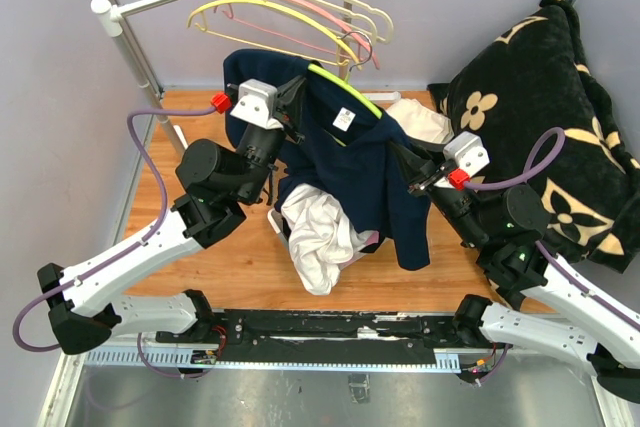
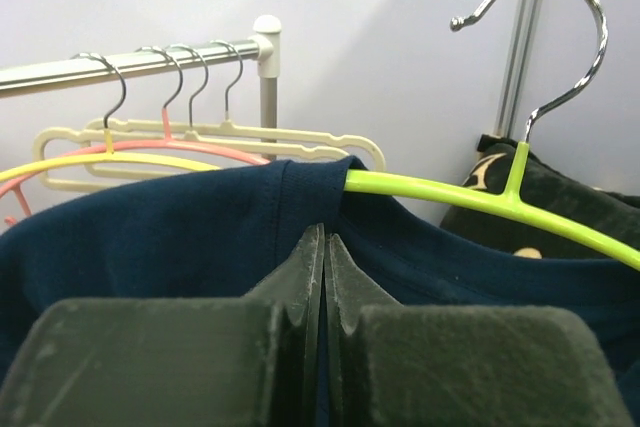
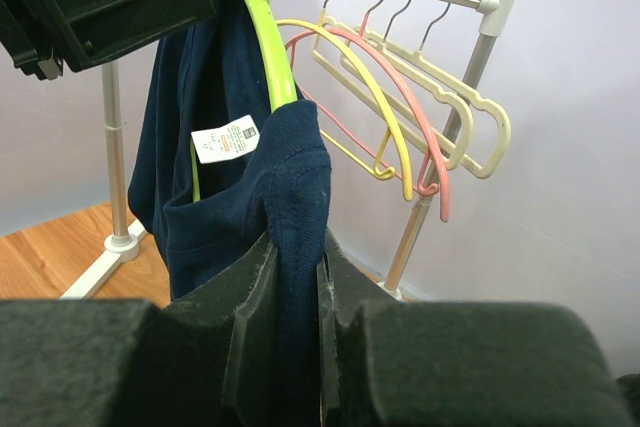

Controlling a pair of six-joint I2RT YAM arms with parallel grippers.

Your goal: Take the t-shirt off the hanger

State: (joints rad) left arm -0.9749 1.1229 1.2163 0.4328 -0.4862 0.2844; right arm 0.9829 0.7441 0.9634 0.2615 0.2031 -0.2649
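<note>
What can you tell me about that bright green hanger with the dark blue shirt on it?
It is a slim lime-green hanger, plastic by its look, with a shiny metal hook that catches on nothing, away from the rail. The navy t-shirt covers both shoulders; only the middle is bare. It sits tilted. The left fingers and the right fingers pinch the shirt's cloth; whether they touch the hanger itself is unclear.
</note>
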